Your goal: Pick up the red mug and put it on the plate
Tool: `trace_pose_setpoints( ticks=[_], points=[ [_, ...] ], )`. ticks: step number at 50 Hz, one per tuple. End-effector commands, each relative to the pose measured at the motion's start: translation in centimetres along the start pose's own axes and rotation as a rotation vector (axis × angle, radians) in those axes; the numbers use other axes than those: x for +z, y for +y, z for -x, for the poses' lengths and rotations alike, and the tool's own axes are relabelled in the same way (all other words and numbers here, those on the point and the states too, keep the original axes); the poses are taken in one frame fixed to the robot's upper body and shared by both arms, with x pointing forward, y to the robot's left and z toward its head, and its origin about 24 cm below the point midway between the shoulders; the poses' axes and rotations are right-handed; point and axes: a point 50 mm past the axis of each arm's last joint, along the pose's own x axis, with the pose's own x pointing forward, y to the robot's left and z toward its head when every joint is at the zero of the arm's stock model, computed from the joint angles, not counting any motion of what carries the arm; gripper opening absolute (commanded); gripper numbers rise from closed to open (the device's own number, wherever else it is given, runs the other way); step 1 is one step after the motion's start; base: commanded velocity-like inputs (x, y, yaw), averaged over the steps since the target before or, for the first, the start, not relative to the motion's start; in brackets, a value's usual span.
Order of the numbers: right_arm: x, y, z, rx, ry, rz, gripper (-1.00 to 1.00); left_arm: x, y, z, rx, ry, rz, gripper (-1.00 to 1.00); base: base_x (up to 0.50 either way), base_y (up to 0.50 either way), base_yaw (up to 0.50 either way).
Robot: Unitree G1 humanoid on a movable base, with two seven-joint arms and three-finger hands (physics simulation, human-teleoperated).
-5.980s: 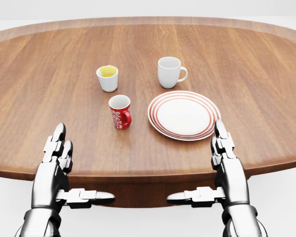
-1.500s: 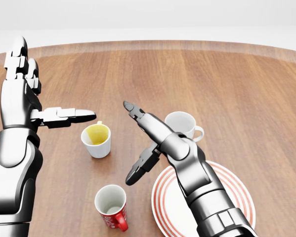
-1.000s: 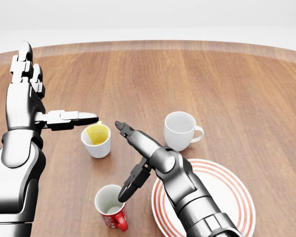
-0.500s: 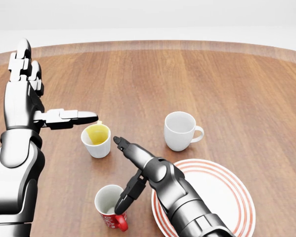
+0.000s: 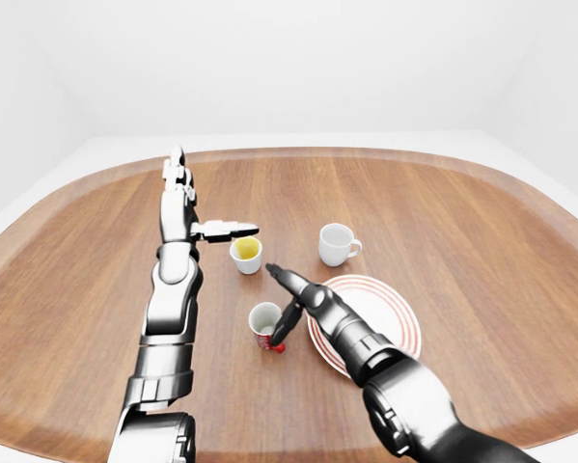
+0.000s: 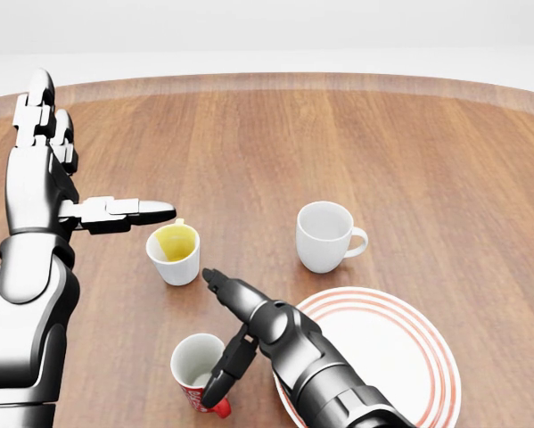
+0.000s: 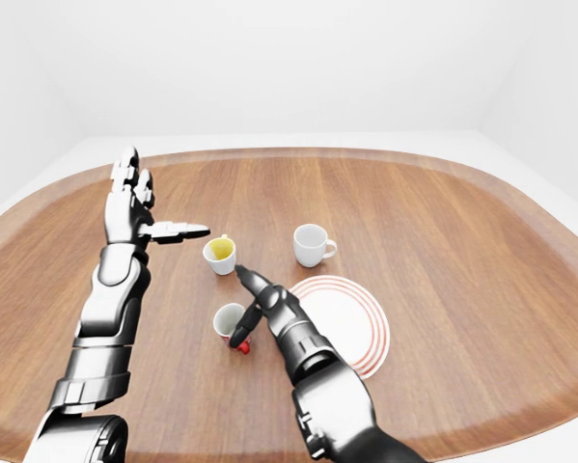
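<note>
A: Mug position first. The red mug [image 6: 201, 373] stands upright on the desk [image 6: 445, 152] near the bottom of the head view, just left of the plate [image 6: 400, 357], mouth up, its red handle turned toward the bottom of the view.

B: And the nearer hand?

A: The right hand [image 6: 235, 334] is, by a long way. It lies directly at the mug's right side, between mug and plate. Its fingers [image 6: 226, 292] point up and left, past the rim, while the thumb [image 6: 228, 369] angles down against the mug's right wall. The hand is spread open and grips nothing; whether the thumb actually touches the mug, I cannot tell.

B: The left hand?

A: The left hand [image 6: 48, 169] is raised well apart at the left edge, flat and open, thumb pointing right above the white cup [image 6: 174, 253]. It holds nothing.

B: Contents?

A: The red mug looks empty, white inside. The white cup shows a yellow interior, liquid or lining I cannot say. The white mug [image 6: 326, 235] above the plate looks empty, and the plate is bare.

B: So the move?

A: Probably closing round the mug from its right, then a short carry rightward.
</note>
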Motion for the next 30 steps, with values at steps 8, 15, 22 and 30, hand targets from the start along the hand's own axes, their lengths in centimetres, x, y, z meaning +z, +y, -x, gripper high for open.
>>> trace_pose_setpoints(
  ticks=[8, 15, 22, 30],
  points=[
    [0.0, 1.3, -0.3, 0.031, 0.024, 0.021, 1.0, -0.1, 0.0, 0.0, -0.001, 0.007, 0.004, 1.0, 0.0, 0.0, 0.0],
    [0.3, 2.0, -0.4, 0.047, 0.027, 0.038, 1.0, 0.1, 0.0, 0.1, -0.002, -0.003, 0.01, 1.0, 0.0, 0.0, 0.0],
    [0.3, 2.8, -0.5, 0.066, 0.031, 0.049, 1.0, -0.1, 0.1, 0.2, -0.002, 0.001, 0.012, 1.0, 0.0, 0.0, 0.0],
    [0.3, 2.9, -0.5, 0.073, 0.036, 0.053, 1.0, -0.1, 0.2, 0.2, -0.001, 0.002, 0.015, 1.0, 0.0, 0.0, 0.0]
  ],
)
